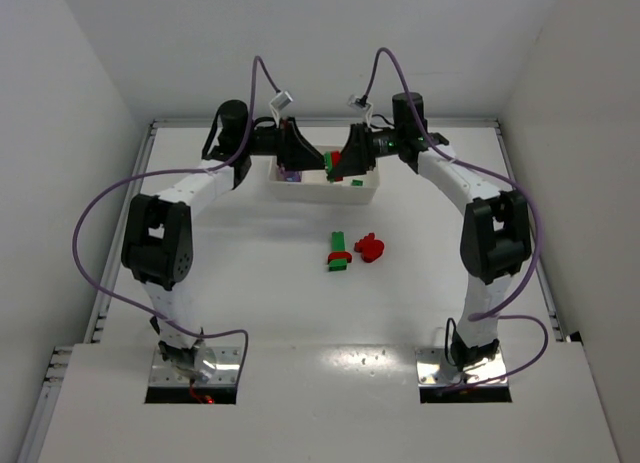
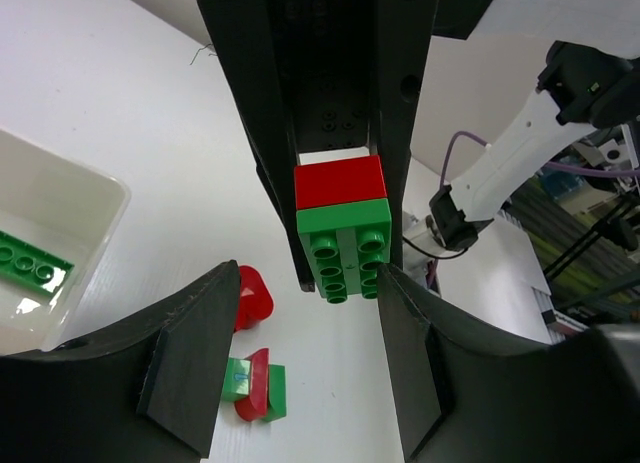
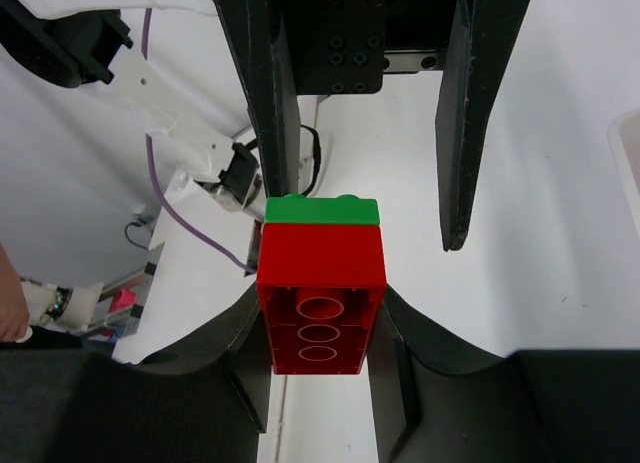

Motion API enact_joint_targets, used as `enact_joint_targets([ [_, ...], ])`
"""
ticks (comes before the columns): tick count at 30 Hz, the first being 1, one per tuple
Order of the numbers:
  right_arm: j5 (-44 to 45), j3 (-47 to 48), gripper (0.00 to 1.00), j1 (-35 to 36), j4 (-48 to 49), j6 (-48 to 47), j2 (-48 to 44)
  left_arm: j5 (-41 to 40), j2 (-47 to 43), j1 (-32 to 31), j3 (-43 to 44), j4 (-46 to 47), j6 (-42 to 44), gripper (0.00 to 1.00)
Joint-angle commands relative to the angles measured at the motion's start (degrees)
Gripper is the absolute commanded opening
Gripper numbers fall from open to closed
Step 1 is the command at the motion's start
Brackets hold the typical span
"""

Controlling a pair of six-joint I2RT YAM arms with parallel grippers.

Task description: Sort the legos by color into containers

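Observation:
My right gripper (image 3: 320, 333) is shut on a red brick (image 3: 320, 293) that has a green brick (image 3: 322, 210) stuck to its far end. It holds the pair above the white tray (image 1: 325, 195). My left gripper (image 2: 300, 373) is open and faces that pair end-on, with the green brick (image 2: 343, 253) just beyond its fingertips (image 2: 190, 353). In the top view both grippers, left (image 1: 312, 161) and right (image 1: 342, 163), meet over the tray. A flat green lego (image 2: 35, 266) lies in one tray compartment, and a purple one (image 1: 292, 171) in the left compartment.
On the table in front of the tray lie a green and red joined piece (image 1: 340, 251) and a red piece (image 1: 371, 248). They also show in the left wrist view, the red piece (image 2: 250, 295) above the joined piece (image 2: 255, 383). White walls enclose the table.

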Motion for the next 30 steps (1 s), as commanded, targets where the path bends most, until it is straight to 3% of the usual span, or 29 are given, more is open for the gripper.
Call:
enact_joint_targets([
  [1, -0.80, 2.13, 0.01, 0.95, 2.33, -0.67, 1.35, 1.92, -0.37, -0.97, 1.91, 8.67, -3.75, 0.63],
  [11, -0.80, 2.65, 0.01, 0.95, 2.86, -0.67, 2.49, 2.44, 0.68, -1.50, 1.91, 14.56, -8.76, 0.61],
  [15, -0.80, 2.66, 0.01, 0.95, 2.86, -0.67, 2.49, 2.44, 0.68, -1.50, 1.91, 15.71, -9.91, 0.79],
  [20, -0.80, 2.66, 0.01, 0.95, 2.86, -0.67, 2.49, 2.44, 0.68, -1.50, 1.38, 15.71, -9.91, 0.84],
  [24, -0.80, 2.66, 0.01, 0.95, 2.86, -0.67, 2.49, 2.44, 1.21, -1.50, 1.38, 15.71, -9.91, 0.75],
  [25, -0.80, 2.66, 0.01, 0.95, 2.86, -0.67, 2.49, 2.44, 1.73, -1.50, 1.38, 15.71, -9.91, 0.68],
  [30, -0.80, 2.66, 0.01, 0.95, 2.86, -0.67, 2.49, 1.92, 1.74, -1.50, 1.38, 13.96, -9.30, 0.51],
])
